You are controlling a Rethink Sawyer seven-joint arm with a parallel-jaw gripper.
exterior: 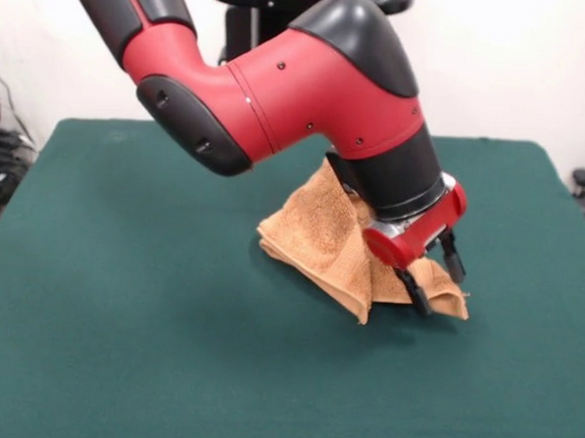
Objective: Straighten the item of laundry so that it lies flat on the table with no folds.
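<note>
We see the towel (326, 242) sitting close to the middle of the table (119, 347), a little toward its right half in the front view. Broad bare green cloth runs out from it on every side; all four table edges lie well apart from the towel, with the widest open stretch toward the near edge and the left.

Table cover: dark green, matte, felt-like, smooth. Towel: orange-tan terry, nubby pile, a woven band faintly visible along one hanging edge.

The towel is not flat. We note it bunched into a peaked heap, the top hidden under the arm (280, 91), folds falling in layers to a lower left corner and a pointed flap in front. Another flap lies on the table at the right.

The gripper (437, 276) points down and to the right over that right flap. Its two dark fingers (416, 292) stand spread apart; the nearer tip touches or nearly touches the cloth. We see nothing clamped between them.
</note>
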